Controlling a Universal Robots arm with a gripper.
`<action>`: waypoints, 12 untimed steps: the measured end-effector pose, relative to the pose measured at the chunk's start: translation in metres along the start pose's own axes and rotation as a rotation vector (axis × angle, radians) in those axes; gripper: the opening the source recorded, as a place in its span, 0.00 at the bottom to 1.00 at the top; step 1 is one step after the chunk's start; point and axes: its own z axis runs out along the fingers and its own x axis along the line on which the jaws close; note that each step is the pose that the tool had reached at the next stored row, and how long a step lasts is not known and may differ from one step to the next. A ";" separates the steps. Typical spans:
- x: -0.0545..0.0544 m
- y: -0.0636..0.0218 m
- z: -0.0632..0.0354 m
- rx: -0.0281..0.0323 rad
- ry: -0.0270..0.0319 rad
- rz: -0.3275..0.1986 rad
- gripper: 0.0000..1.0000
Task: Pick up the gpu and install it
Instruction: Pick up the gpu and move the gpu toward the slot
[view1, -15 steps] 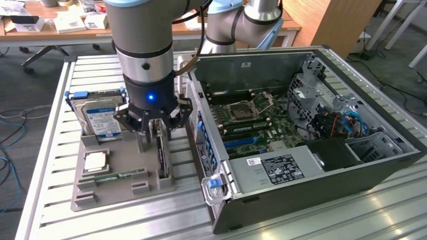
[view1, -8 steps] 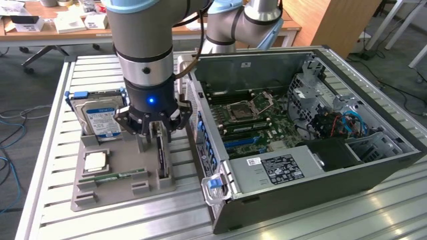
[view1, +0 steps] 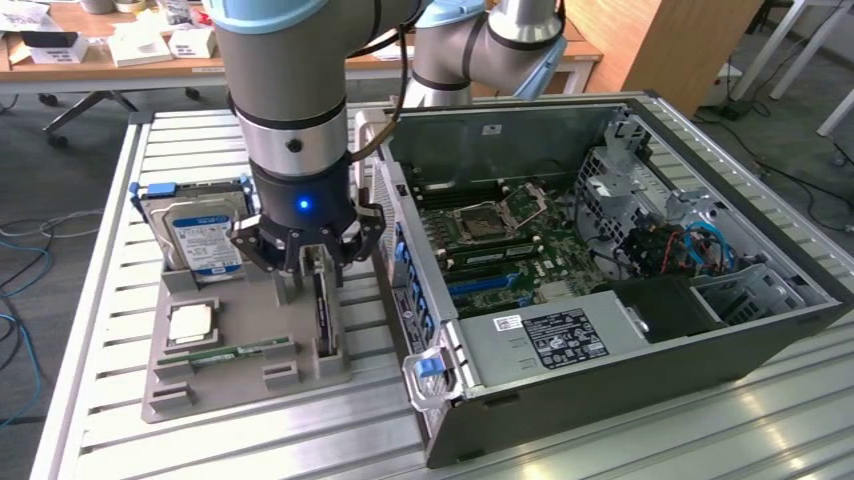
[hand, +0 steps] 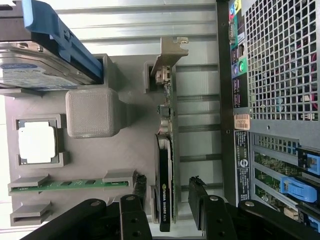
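Slatted aluminium bench (view1: 94, 420), carrying everything below.

Open computer case (view1: 601, 405), lying on its side at the exterior view's right. Inside it sit the motherboard (view1: 514, 235) and a power supply (view1: 554, 335). The supply's black-and-white label has print too small to read.

Grey parts tray (view1: 247, 388), just beside the case, with a moulded pocket for each part.

My tool (view1: 310, 262), lowered over the tray. Its jaws are part open and released, gripping nothing. The fingers (hand: 200, 205) straddle the gpu with a gap on each side.

Hard drive (view1: 203, 238), silver with a blue label and a blue carrier, leaning in the tray's end pocket. Its label text is not legible.

The gpu (hand: 165, 160), standing on edge in the tray slot nearest the case, between my fingers and not yet lifted. Its silver end bracket (hand: 167, 52) is at the end away from my tool. The black cooler edge bears a green logo and white lettering that appears to read QUADRO.

Processor (hand: 37, 142), silver and square, flat in its own pocket.

Green memory stick (hand: 70, 184), lying in a slot beside the processor.
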 end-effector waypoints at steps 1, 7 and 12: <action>0.000 0.0000 0.0012 -0.0007 -0.0005 0.000 0.47; 0.000 -0.0004 0.0113 -0.0005 -0.0001 0.000 0.47; -0.001 0.0001 0.0138 -0.0004 0.0000 0.000 0.47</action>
